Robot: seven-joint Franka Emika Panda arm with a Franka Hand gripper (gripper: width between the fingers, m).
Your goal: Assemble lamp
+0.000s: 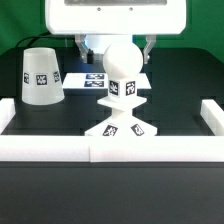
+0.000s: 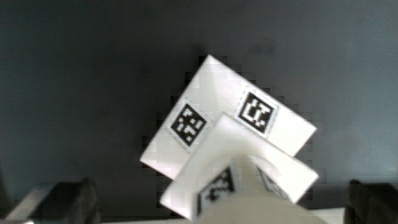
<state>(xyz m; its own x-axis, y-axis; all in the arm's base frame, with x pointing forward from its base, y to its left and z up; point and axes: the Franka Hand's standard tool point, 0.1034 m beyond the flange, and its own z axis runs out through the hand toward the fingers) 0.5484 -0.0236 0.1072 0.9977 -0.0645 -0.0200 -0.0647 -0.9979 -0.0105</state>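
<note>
The white lamp base (image 1: 118,128) lies flat just behind the front rail, turned corner-on. The rounded bulb (image 1: 122,62) stands upright on it, on a tagged stem. The cone shade (image 1: 42,76) stands apart on the table at the exterior view's left. My gripper (image 1: 117,44) is open at the height of the bulb's top, with one dark finger on each side of it and a gap to both. In the wrist view the bulb (image 2: 249,198) rises between the fingers (image 2: 63,200) over the base (image 2: 240,125). The gripper (image 2: 214,205) holds nothing.
White border rails run along the front (image 1: 60,148), the left (image 1: 5,115) and the right (image 1: 212,110). The marker board (image 1: 95,78) lies flat behind the bulb. The table is black.
</note>
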